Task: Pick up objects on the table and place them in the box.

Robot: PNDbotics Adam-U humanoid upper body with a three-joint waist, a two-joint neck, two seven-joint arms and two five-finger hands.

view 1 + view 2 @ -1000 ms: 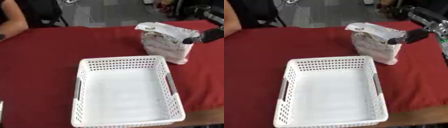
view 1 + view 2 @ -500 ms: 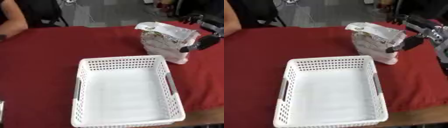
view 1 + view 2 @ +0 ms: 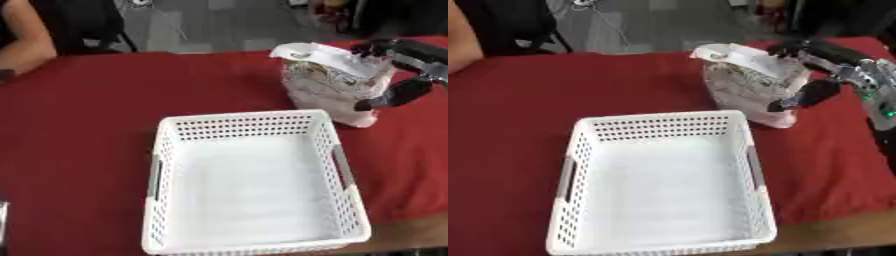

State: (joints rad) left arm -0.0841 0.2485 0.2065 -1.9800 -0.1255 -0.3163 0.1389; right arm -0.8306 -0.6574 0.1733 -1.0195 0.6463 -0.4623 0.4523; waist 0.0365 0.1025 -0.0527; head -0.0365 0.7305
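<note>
A white crinkled bag [image 3: 328, 85] with a dark pattern stands upright on the red table [image 3: 87, 130], just behind the right far corner of the white perforated box [image 3: 241, 120]. The box holds nothing. My right hand [image 3: 852, 69] comes in from the right and wraps the bag's right side. Its fingers [image 3: 794, 48] curl over the bag's folded top at the back, and the thumb [image 3: 808, 95] presses the lower front of the bag. The bag's base rests on the table. My left hand does not show.
The table's front edge runs close under the box, at the lower right. A black chair stands beyond the far left edge. Red cloth lies bare left of the box and right of the bag.
My right hand has shifted from the bag's upper right edge to span its right side, thumb lower and fingers over the top. The bag has stayed in place.
</note>
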